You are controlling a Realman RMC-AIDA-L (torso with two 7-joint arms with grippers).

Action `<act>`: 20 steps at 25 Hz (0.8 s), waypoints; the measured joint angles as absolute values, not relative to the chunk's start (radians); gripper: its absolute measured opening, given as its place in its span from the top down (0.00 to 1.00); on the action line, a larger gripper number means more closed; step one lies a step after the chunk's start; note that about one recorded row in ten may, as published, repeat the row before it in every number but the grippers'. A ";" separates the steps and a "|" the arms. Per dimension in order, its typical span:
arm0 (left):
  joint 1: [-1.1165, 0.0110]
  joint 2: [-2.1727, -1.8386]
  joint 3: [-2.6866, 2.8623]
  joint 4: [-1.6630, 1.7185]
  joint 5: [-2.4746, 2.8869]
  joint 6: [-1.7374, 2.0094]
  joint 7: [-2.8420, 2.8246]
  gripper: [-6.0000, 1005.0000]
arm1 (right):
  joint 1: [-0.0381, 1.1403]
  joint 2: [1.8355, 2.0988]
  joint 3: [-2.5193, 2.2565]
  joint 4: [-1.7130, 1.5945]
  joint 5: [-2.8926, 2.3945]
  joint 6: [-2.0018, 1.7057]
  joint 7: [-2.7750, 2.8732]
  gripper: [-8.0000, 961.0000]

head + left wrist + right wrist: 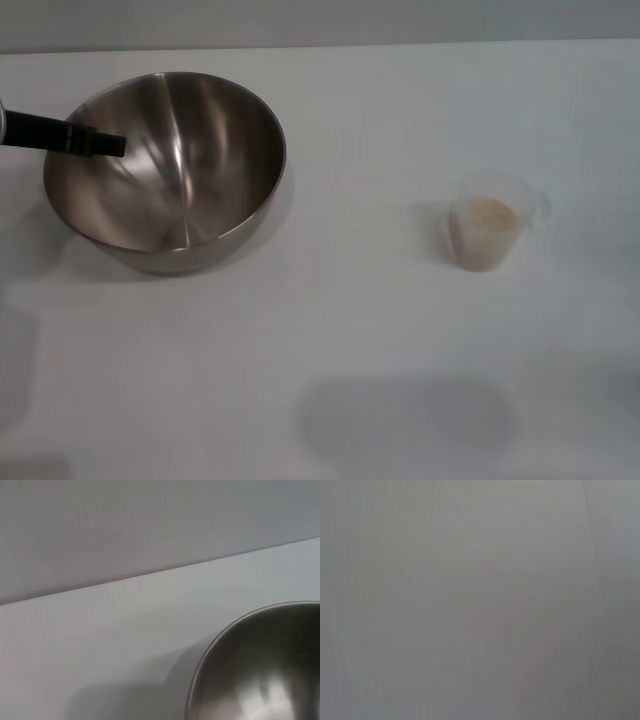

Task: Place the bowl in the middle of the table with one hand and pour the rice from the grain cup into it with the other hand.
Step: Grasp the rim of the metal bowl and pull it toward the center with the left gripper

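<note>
The bowl (165,170) sat at the desk's (330,330) left, not yet centred; the left gripper (100,143) reached over its rim, fingers' opening unclear. The cup (488,232), well right, held its rice (490,215), unpoured. Right gripper unseen

Table (380,340): plain white flat top. Carries the bowl (190,200), large stainless steel, at the far left; the grain cup (488,232), clear plastic, upright, part-filled with rice (490,216), well apart at the right.

Left gripper (110,146) reaches in from the left, fingers pointing right.
</note>
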State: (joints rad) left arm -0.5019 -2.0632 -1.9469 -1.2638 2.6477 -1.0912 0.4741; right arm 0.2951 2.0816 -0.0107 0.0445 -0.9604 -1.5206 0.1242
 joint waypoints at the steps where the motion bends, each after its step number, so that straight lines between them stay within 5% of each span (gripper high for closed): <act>1: -0.502 -2.063 -1.945 -1.263 2.648 -1.089 0.474 0.19 | 0.296 2.082 -0.011 0.045 -0.960 -1.520 0.124 0.13; 20: -0.511 -2.063 -1.944 -1.210 2.655 -1.052 0.474 0.20 | 0.301 2.081 -0.012 0.040 -0.961 -1.520 0.124 0.13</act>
State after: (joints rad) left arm -0.5109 -2.0626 -1.9441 -1.2103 2.6552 -1.0523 0.4742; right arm 0.3007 2.0808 -0.0123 0.0403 -0.9607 -1.5201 0.1242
